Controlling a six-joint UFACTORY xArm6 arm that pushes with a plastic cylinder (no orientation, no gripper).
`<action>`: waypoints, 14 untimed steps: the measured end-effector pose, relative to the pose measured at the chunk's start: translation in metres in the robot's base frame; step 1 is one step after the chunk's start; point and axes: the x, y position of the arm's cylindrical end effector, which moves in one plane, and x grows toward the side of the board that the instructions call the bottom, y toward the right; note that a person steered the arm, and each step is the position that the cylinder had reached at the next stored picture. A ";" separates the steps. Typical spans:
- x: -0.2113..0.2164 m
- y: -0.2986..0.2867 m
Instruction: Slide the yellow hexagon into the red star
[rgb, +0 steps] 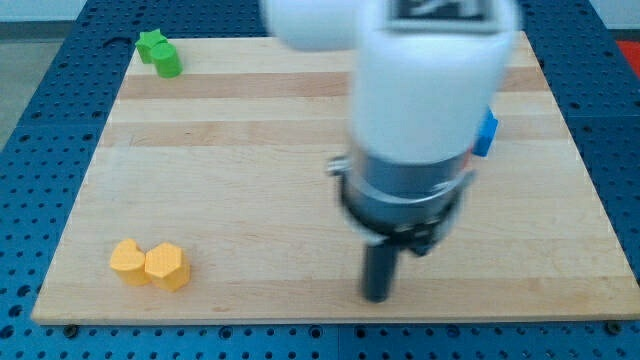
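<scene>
Rod and arm dominate the middle of the wooden worktop (250, 150), with my tip (377, 297) moving near the front edge, right of centre, touching no block. The yellow hexagon (167, 266) sits well apart from it, far off to the left at nearly the same depth, in the near-left corner; pressed against its left side is a second yellow block (128, 261), whose rounded, lobed outline cannot be named with confidence. No red star shows anywhere: the arm's white housing hides a broad stretch of the far and central board, and the star may lie behind it, though that is only a guess. Without it, the direction of the push cannot be judged, and so neither can the side of the hexagon the tip should come round to. A green block (158, 53), roughly star-like, lies at the far-left corner, and a blue block (486, 135) peeks from behind the arm on the right. This rig carries no fingers, only the bare rod, which holds nothing.
</scene>
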 end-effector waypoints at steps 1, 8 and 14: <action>0.011 -0.062; -0.080 -0.196; -0.068 -0.020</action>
